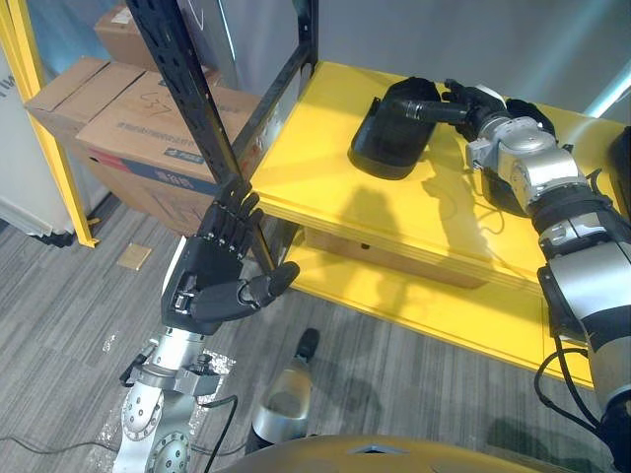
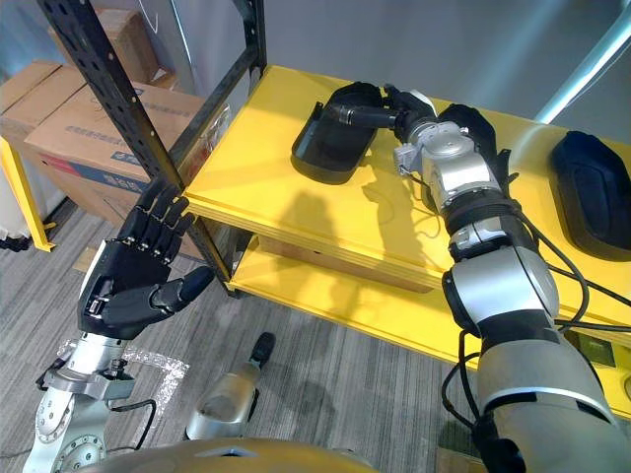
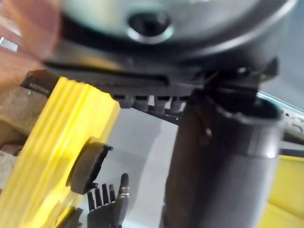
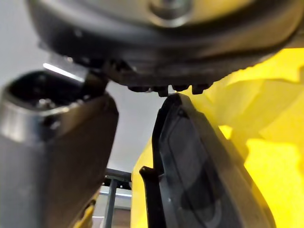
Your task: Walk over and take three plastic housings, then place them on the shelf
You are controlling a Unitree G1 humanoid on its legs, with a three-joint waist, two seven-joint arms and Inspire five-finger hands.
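Note:
A black plastic housing stands tilted on the yellow shelf. My right hand reaches over the shelf to its far end, open, with straight fingers against the housing and the thumb apart beside it. A second housing lies flat on the shelf to the right. Another dark shape is partly hidden under my right wrist. My left hand hangs open in front of the shelf's left corner, holding nothing.
A black slotted upright rises at the shelf's left corner, just past my left hand. A lower yellow shelf sits beneath. Cardboard boxes are stacked on the left in front of a yellow post.

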